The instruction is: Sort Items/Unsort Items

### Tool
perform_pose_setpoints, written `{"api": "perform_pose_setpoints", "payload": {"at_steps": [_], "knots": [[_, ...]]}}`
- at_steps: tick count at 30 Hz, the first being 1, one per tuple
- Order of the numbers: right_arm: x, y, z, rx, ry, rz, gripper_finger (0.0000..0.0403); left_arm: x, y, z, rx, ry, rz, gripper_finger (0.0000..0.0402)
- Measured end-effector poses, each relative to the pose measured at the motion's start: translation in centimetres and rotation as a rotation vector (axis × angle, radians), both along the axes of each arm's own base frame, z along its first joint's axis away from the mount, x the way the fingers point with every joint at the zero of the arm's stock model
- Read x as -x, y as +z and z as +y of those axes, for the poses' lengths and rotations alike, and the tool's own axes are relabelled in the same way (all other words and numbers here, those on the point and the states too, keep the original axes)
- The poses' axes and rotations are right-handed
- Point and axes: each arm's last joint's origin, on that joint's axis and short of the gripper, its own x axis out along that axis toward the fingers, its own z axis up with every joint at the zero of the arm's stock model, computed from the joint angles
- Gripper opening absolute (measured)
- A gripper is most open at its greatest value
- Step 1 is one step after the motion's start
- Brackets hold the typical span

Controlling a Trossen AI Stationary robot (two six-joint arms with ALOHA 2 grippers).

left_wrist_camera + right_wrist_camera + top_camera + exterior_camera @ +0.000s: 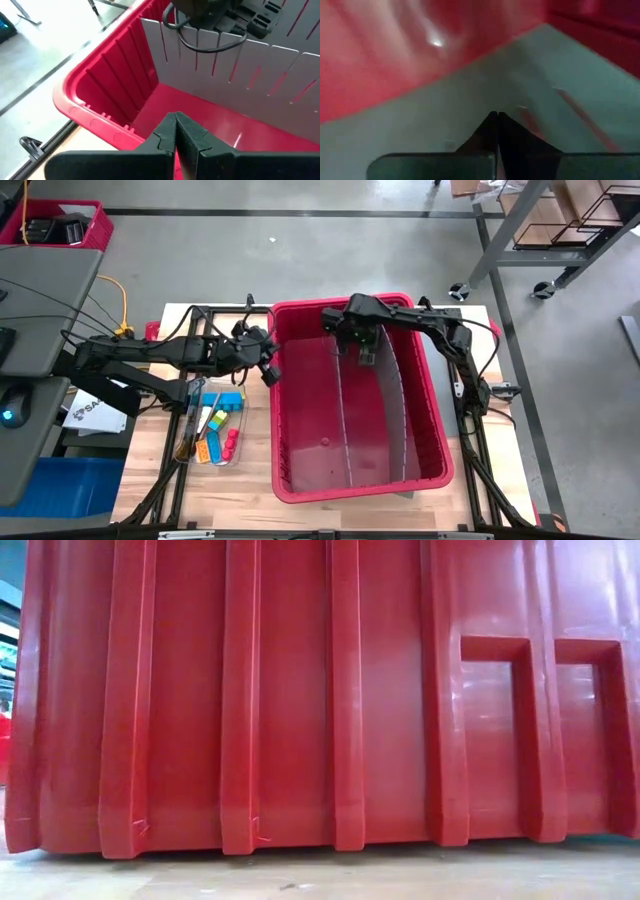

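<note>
— Items (214,430)?
— In a clear plastic tray on the counter (250,490), just left of the red bin (440,442): blue, yellow, orange and red pieces, plus dark sticks.
— Inside the bin?
— Only two pale dividers standing upright, splitting it in three.
— Left gripper (270,373)?
— Hovering at the bin's left rim, fingers pressed together, holding nothing.
— Right gripper (365,356)?
— Over the bin's far end, close above a divider, fingers together too, empty.

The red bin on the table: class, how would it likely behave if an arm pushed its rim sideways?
The red bin would probably slide rather than tip: it sits broad and flat on the table. Its ribbed walls suggest stiffness. It holds almost nothing, so it is likely light for its size; the thin dividers inside may flex or rattle.
</note>
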Motion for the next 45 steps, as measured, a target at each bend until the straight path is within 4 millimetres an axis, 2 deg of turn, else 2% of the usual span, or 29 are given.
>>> {"api": "perform_pose_setpoints", "payload": {"at_steps": [8,13,17,19,23,27,31,38,41,45], "knots": [[-0.2,-0.2,0.2,-0.102,-0.068,-0.056,0.0000,0.2,-0.3,0.1,0.057,0.006,0.014,0.0000],[-0.2,-0.2,0.0,-0.147,-0.089,-0.084,0.0000,0.5,1.1,2.3,0.247,0.174,-0.137,0.0000],[-0.4,-0.3,-0.1,-0.147,-0.084,-0.104,0.0000,-0.1,2.7,4.0,0.266,0.060,-0.209,0.0000],[-0.4,-0.3,-0.1,-0.146,-0.084,-0.105,0.0000,-0.9,1.9,4.8,0.282,0.017,-0.144,0.0000],[-0.4,-0.3,-0.1,-0.151,-0.077,-0.105,0.0000,-3.2,-0.8,5.8,0.328,-0.043,0.032,0.0000],[-0.5,-0.3,-0.1,-0.173,-0.080,-0.121,0.0000,-5.4,-3.2,5.9,0.338,-0.109,0.129,0.0000],[-0.5,-0.3,0.0,-0.175,-0.078,-0.125,0.0000,-6.5,-4.8,5.7,0.317,-0.094,0.203,0.0000],[-0.5,-0.3,-0.1,-0.116,-0.105,-0.119,0.0000,-5.8,-5.2,5.7,0.260,-0.047,0.302,0.0000],[-0.9,-0.3,-0.1,-0.149,-0.122,-0.168,0.0000,-5.4,-4.9,5.7,0.205,-0.057,0.337,0.0000],[-1.9,-0.4,-0.3,-0.100,-0.191,-0.280,0.0000,-5.0,-4.7,6.3,0.151,-0.051,0.361,0.0000]]}}
